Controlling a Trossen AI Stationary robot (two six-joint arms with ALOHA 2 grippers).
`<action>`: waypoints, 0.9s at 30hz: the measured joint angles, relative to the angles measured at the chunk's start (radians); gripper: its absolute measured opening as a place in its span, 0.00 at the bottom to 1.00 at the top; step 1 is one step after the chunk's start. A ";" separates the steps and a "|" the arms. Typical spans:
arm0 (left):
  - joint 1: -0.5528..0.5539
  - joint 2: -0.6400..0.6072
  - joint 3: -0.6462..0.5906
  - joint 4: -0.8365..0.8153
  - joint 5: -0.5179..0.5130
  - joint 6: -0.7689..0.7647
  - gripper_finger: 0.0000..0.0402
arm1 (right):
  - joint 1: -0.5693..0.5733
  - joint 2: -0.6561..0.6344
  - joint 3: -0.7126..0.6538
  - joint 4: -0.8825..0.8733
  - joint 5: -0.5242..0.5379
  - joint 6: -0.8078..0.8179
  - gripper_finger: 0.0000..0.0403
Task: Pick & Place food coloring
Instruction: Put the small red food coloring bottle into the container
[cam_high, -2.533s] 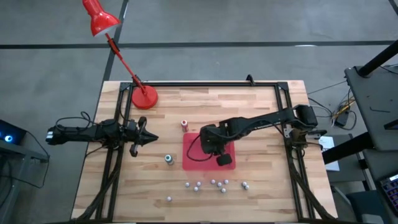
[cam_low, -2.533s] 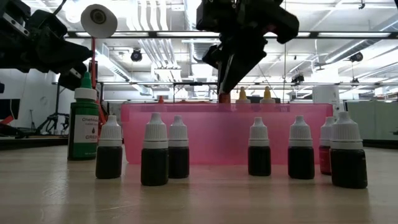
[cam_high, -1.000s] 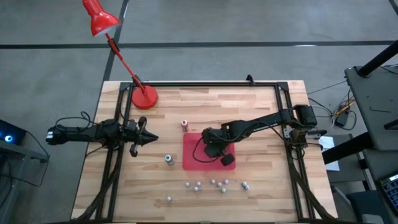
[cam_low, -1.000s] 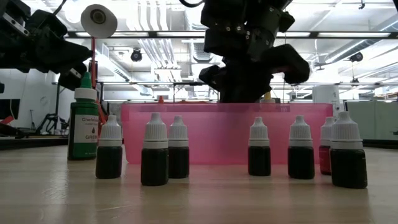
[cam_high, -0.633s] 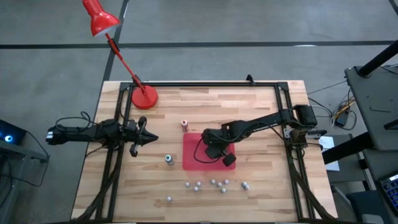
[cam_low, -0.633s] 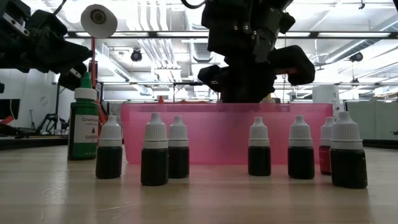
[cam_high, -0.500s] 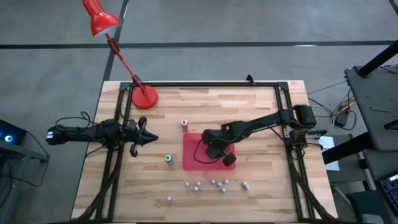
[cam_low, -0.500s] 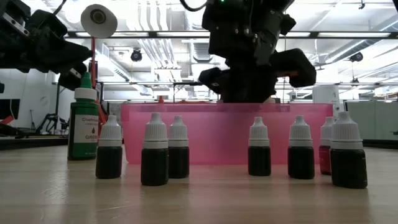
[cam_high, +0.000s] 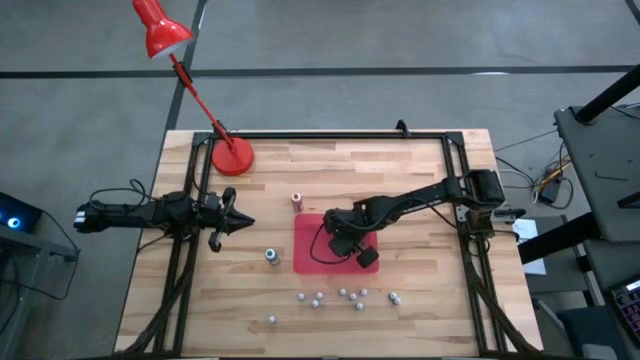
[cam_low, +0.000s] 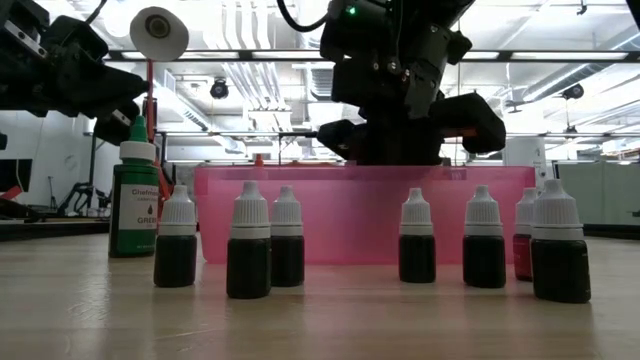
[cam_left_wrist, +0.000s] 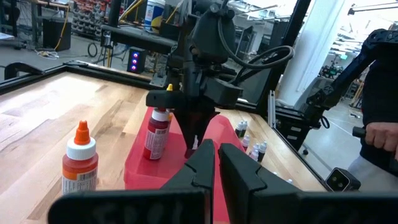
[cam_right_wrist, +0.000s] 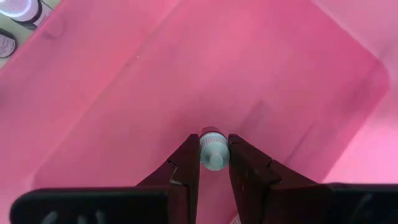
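My right arm (cam_high: 420, 200) reaches over the red tray (cam_high: 318, 247) mid-desk (cam_high: 420, 290); my left arm (cam_high: 160, 212) waits at the left edge. Small bottles (cam_high: 345, 296) line the front; red lamp (cam_high: 232, 155) at back-left.

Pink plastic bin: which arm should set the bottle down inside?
Right. The right gripper grips the small white-capped bottle inside the pink plastic bin; the left gripper waits at the table's left edge.

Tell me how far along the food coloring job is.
Done: two yellow-tipped bottles stand in the pink bin. In hand: the right gripper, down in the bin, pinches a third bottle by its cap. Left: the orange bottle, the green bottle and the front row of bottles sit outside the bin. The left gripper waits at the left of the table.
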 joint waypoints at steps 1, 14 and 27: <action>0.000 0.000 0.000 0.000 0.000 0.000 0.00 | 0.000 0.000 0.000 0.000 0.000 0.000 0.15; 0.000 0.000 0.000 0.000 0.000 0.000 0.00 | -0.001 -0.058 -0.001 -0.019 0.004 -0.001 0.15; 0.000 0.000 0.000 0.000 0.000 0.000 0.00 | 0.004 -0.127 0.109 -0.154 -0.008 -0.269 0.15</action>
